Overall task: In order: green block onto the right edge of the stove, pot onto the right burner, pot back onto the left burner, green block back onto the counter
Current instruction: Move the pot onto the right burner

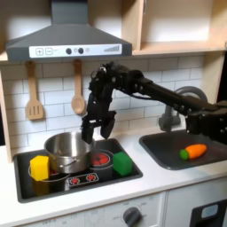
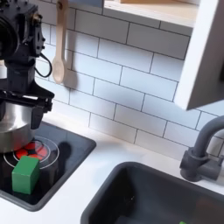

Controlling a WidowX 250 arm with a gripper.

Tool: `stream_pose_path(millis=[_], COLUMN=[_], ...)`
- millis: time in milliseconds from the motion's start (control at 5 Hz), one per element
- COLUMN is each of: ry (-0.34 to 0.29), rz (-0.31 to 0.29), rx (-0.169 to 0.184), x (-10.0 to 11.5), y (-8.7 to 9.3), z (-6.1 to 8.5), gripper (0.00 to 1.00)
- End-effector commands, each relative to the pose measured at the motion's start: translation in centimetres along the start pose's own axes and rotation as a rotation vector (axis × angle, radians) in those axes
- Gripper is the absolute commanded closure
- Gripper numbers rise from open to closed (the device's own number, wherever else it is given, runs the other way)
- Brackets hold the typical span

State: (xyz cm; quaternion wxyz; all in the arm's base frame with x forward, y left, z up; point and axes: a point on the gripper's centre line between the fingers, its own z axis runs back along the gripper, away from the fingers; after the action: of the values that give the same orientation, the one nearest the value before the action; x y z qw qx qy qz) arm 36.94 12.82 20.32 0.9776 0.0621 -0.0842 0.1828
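Note:
The green block [image 1: 122,162] [image 2: 26,173] rests on the black stove [image 1: 133,168] [image 2: 74,144], near its right edge in the first exterior view. On the left burner sits the shiny steel pot [image 1: 66,150] [image 2: 9,129], upright. My gripper [image 1: 98,134] [image 2: 24,107] hangs open just above the pot's rim, on its right side in the first exterior view, with nothing between its fingers. Below it, part of the red right burner [image 1: 95,160] [image 2: 37,150] shows. The white counter [image 1: 164,182] [image 2: 105,149] surrounds the stove.
A yellow block [image 1: 40,166] lies on the stove's left front corner. In the grey sink [image 1: 213,160] [image 2: 157,197] lies a toy carrot [image 1: 192,152], with a faucet [image 1: 188,97] [image 2: 206,153] behind. A spatula [image 1: 34,93] and wooden spoon [image 1: 78,93] [image 2: 58,52] hang on the tiled wall.

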Motion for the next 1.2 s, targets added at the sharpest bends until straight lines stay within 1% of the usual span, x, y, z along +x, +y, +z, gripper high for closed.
stream_pose_path(millis=[0,400,800,1000], ry=[0.008,0.021,0.069,0.074], rz=[-0.010,0.017,0.045,0.057], rx=[0.006,0.010,0.022,0.021], x=[0.9,1.6,1.3,1.1], y=[0.6,1.8,3.1,3.5], z=[-0.2,-0.4,-1.6,-1.7], gripper=[0.00,0.00,0.00,0.00])
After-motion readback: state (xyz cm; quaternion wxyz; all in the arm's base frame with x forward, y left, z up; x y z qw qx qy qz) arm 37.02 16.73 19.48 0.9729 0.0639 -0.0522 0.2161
